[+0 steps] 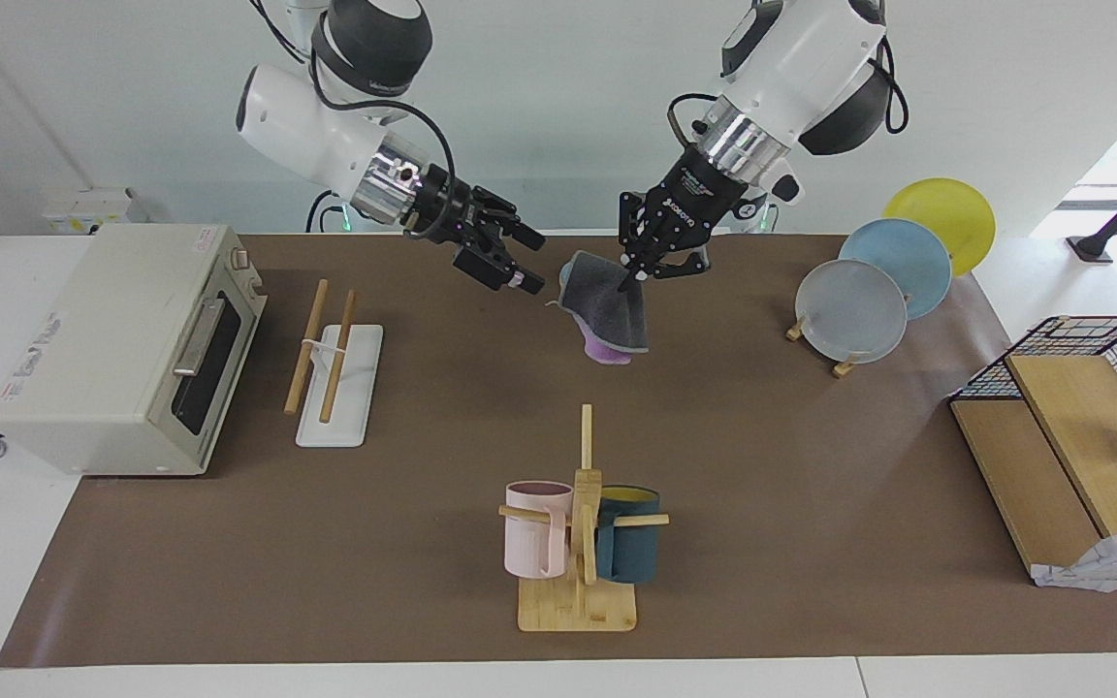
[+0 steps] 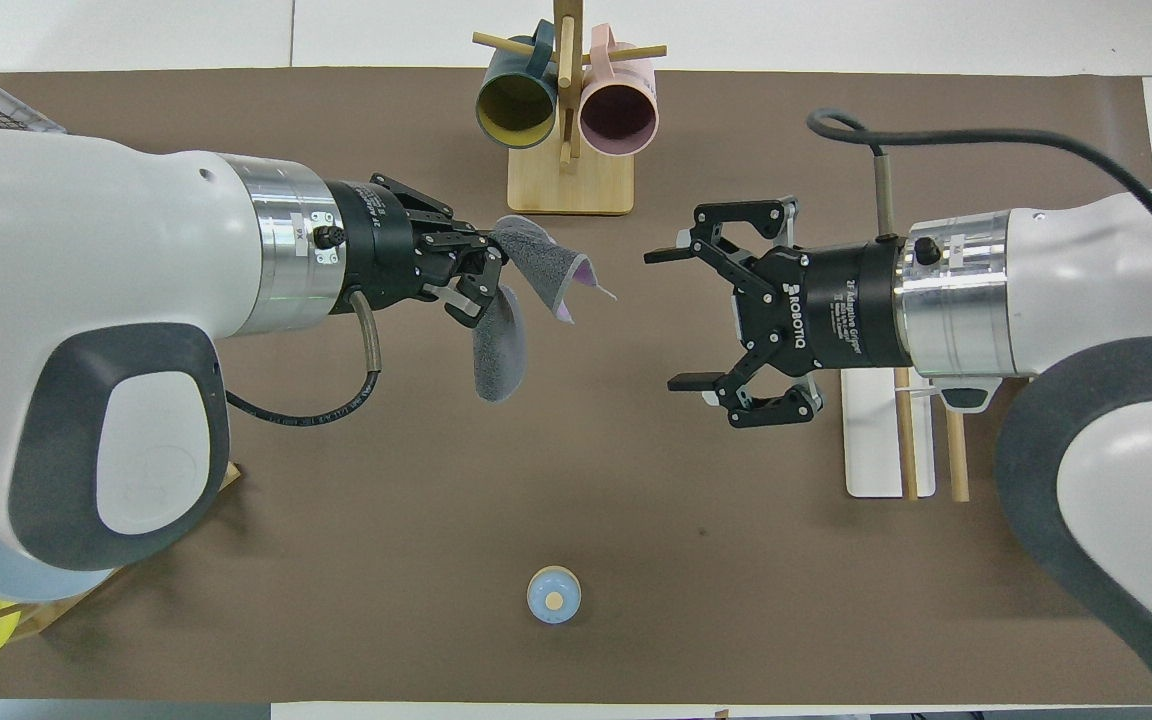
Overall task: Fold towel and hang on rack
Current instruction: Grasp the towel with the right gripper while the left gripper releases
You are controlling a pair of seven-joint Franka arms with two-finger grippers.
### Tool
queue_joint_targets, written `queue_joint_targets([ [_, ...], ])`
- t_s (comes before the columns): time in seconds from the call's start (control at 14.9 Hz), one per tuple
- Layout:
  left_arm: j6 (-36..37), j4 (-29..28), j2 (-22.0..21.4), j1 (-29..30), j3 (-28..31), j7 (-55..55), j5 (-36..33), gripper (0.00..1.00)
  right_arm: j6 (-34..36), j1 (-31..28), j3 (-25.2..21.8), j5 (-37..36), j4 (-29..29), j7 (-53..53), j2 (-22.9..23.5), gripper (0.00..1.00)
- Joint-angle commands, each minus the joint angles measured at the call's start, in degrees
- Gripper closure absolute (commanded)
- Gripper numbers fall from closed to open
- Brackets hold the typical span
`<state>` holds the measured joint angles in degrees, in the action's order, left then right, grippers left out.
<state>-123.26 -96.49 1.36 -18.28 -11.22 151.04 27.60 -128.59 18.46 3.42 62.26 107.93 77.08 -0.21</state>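
The towel (image 1: pixel 607 310) hangs in folds from my left gripper (image 1: pixel 638 276), which is shut on its upper edge. Its dark grey face is outward and a bit of purple shows at the bottom. It hangs in the air over the middle of the table, also in the overhead view (image 2: pixel 498 350), with the left gripper (image 2: pixel 484 285) beside it. My right gripper (image 1: pixel 527 262) is open and empty, beside the towel with a short gap (image 2: pixel 666 320). The rack (image 1: pixel 335 359), two wooden rods over a white base, stands toward the right arm's end, partly under the right arm (image 2: pixel 876 440).
A toaster oven (image 1: pixel 122 349) stands beside the rack. A bamboo mug stand (image 1: pixel 578 601) with a pink and a teal mug is farther from the robots. Plates on a wooden stand (image 1: pixel 854 310) and a wire basket with wooden boards (image 1: pixel 1072 427) are at the left arm's end. A small round blue-topped object (image 2: pixel 553 595) stands near the robots.
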Motion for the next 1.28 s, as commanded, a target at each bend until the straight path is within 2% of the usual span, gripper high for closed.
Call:
queue_joint_targets([
  [0.0,-1.37,-2.74,-2.24,-0.62,0.49,0.92,0.7,1.0,-4.82,2.63,0.1,3.21,0.09,2.11,1.17,0.0],
  [0.34,-2.16,-3.0,-2.33,-0.62,0.49,1.97,0.44,1.0,-9.84,4.74,0.1,3.57,-0.96,1.67,3.63,0.0],
  [0.67,-2.16,-3.09,-2.33,-0.62,0.49,2.15,0.35,1.0,-15.2,6.94,0.18,3.4,-6.49,1.49,9.25,0.0],
  [0.94,-2.16,-3.09,-2.33,-0.62,0.49,2.5,0.35,1.0,-15.9,7.11,0.18,3.31,-6.85,-0.35,9.44,0.0],
  [1.01,-2.16,-3.09,-2.33,-0.62,0.49,2.5,0.35,1.0,-15.91,7.29,0.18,3.31,-6.85,-0.7,9.44,0.16],
  [1.08,-2.16,-3.09,-2.33,-0.62,0.49,2.59,0.35,1.0,-15.82,7.2,0.18,3.39,-6.76,-2.1,9.52,0.43],
  [1.14,-2.16,-3.09,-2.33,-0.62,0.49,2.85,0.35,1.0,-15.3,7.03,0.18,3.31,-6.94,-2.98,9.52,0.64],
  [1.21,-2.16,-3.09,-2.33,-0.53,0.49,2.85,0.35,1.0,-15.03,7.11,0.18,2.87,-7.03,-3.69,9.52,0.82],
])
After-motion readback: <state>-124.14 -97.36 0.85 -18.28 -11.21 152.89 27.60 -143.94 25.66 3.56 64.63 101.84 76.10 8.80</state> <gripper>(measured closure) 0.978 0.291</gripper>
